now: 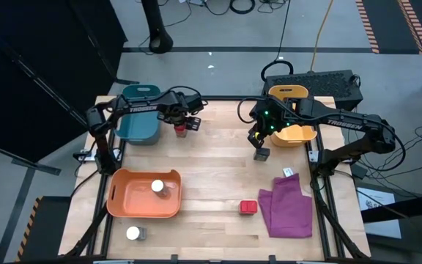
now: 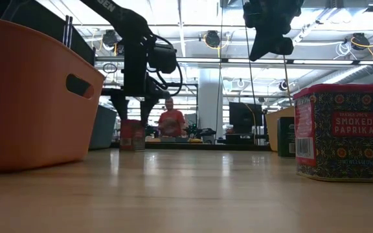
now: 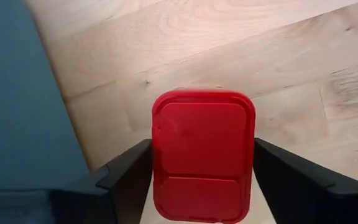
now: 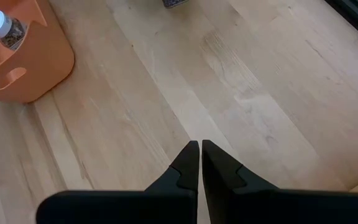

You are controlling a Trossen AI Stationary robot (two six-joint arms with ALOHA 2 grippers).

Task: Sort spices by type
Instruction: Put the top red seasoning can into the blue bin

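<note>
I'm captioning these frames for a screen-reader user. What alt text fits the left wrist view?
A red spice box with a red lid stands on the wooden table, between the two dark fingers of the left claw, which flank it closely on either side. A teal bin fills one edge.

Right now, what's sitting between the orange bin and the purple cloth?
In the high view, one red spice tin stands on bare wood between the orange bin and the purple cloth, nearer the cloth.
</note>
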